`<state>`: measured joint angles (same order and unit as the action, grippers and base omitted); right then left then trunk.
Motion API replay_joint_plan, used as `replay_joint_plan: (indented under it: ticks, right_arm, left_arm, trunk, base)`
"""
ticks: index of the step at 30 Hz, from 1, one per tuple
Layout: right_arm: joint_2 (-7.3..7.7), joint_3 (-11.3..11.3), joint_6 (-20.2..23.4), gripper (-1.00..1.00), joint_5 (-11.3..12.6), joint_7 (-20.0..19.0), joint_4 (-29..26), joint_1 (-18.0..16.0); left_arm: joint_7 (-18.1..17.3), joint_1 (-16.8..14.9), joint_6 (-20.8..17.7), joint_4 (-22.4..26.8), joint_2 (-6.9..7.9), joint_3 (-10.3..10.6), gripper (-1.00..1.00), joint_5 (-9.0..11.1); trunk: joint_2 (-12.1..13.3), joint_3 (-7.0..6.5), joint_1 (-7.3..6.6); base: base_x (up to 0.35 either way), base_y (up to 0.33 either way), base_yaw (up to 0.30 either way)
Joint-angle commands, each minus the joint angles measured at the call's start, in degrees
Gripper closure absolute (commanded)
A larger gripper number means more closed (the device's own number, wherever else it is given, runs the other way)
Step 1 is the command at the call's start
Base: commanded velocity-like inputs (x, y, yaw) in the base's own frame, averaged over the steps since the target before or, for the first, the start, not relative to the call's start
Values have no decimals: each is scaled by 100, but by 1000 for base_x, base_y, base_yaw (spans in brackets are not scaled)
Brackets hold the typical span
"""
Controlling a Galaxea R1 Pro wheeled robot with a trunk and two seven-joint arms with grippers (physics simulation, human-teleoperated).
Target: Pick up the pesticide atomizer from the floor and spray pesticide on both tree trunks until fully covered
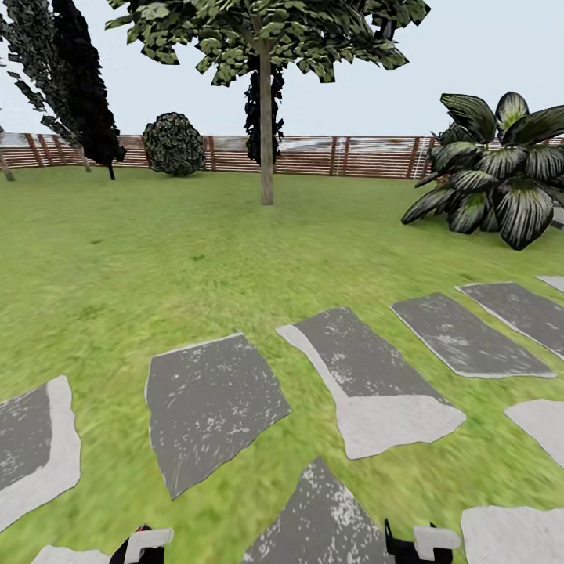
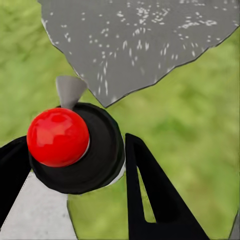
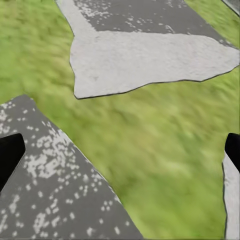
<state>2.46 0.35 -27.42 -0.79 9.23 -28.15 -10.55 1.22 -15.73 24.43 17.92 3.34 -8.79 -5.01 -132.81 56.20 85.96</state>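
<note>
The pesticide atomizer (image 2: 97, 150), seen from above, is a round black body with a red ball (image 2: 57, 136) on top and a grey nozzle (image 2: 70, 90). My left gripper (image 2: 75, 141) is shut on it, one black finger (image 2: 150, 195) pressed against each side. It hangs over grass and a paving stone. My right gripper (image 3: 125, 145) is open over the lawn, holding nothing. One tree stands ahead across the lawn, with a straight bare tree trunk (image 1: 266, 141). A second slim trunk (image 1: 6, 166) just shows at the far left by the fence.
Grey stepping stones (image 1: 207, 399) cross the grass in front of me. A narrow dark tree (image 1: 86, 94), a round bush (image 1: 174, 143) and a slatted wooden fence (image 1: 360, 155) line the back. A big-leafed palm (image 1: 501, 176) stands at the right.
</note>
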Motion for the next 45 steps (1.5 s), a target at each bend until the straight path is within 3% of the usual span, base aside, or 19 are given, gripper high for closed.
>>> replay_joint_plan:
  ticks: [1,45]
  right_arm:
    - [0,0,0,-100,0,0,0,0]
    - [0,0,-1,-100,0,0,-6,0]
  left_arm:
    - [1,-2,0,1,0,0,100,0]
    - [1,0,0,1,0,-1,100,-8]
  trunk:
    - [0,0,0]
    - [0,0,0]
  base:
    - [337,0,0]
    - [338,0,0]
